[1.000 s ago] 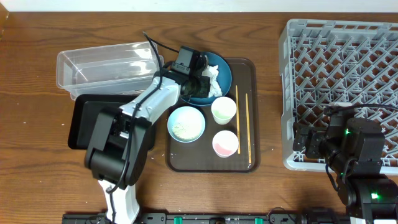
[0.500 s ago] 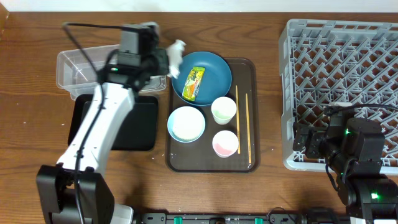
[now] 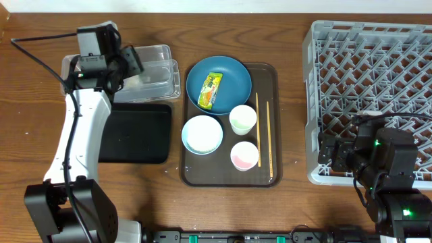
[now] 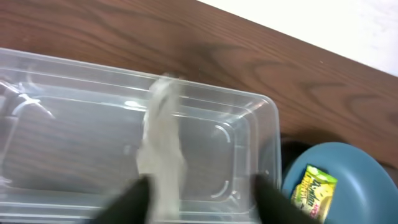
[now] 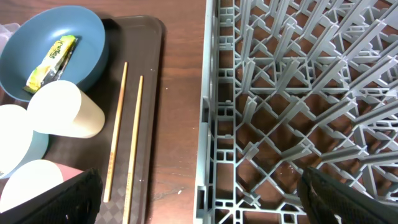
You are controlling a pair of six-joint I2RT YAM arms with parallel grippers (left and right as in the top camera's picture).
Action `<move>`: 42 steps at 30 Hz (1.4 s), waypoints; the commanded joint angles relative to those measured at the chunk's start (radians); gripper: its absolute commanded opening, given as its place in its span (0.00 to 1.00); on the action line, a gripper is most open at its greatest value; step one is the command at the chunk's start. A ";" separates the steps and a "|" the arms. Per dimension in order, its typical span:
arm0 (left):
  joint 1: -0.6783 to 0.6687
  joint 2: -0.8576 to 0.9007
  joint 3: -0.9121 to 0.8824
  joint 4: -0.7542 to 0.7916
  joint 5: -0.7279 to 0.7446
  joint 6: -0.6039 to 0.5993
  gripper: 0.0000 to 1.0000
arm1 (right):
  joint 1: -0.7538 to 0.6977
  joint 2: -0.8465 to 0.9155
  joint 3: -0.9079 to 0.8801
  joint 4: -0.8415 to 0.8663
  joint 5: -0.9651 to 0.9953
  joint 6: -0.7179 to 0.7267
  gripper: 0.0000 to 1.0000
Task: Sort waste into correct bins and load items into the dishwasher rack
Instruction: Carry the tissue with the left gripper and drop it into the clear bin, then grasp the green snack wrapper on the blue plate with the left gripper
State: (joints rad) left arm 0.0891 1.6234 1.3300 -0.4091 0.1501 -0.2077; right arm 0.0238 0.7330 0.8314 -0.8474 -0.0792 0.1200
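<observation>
My left gripper (image 3: pixel 131 62) hovers over the clear tub (image 3: pixel 154 67), its jaws open. In the left wrist view the white tissue (image 4: pixel 161 143) is a blurred streak beside the left finger (image 4: pixel 134 199), above the clear tub (image 4: pixel 236 143). The yellow-green wrapper (image 3: pixel 211 90) lies on the blue plate (image 3: pixel 233 74). On the brown tray are the white bowl (image 3: pixel 202 133), green cup (image 3: pixel 243 119), pink cup (image 3: pixel 244 155) and two chopsticks (image 3: pixel 257 128). My right gripper (image 5: pixel 211 199) is open and empty over the near left edge of the dishwasher rack (image 3: pixel 371 81).
The black tray (image 3: pixel 135 131) lies just in front of the clear tub, under my left arm. The brown serving tray (image 3: pixel 270 172) sits mid-table between the bins and the rack. A strip of bare wood separates tray and rack.
My left arm lifted the tissue off the blue plate and swung left over the clear tub, where its jaws opened. The wrapper on the plate now shows. The right arm stayed still.
</observation>
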 commanded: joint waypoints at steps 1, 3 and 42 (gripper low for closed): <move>-0.007 0.016 0.009 -0.003 0.011 0.003 0.71 | 0.008 -0.002 0.019 0.002 -0.007 0.006 0.99; -0.019 0.016 0.009 -0.009 0.068 0.003 0.72 | 0.008 -0.002 0.019 0.002 -0.007 0.006 0.99; -0.440 0.434 0.010 0.068 0.032 0.170 0.27 | 0.008 -0.002 0.019 -0.002 -0.007 0.006 0.99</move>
State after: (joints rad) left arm -0.3489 2.0460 1.3300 -0.3378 0.1959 -0.0433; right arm 0.0238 0.7330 0.8314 -0.8482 -0.0792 0.1200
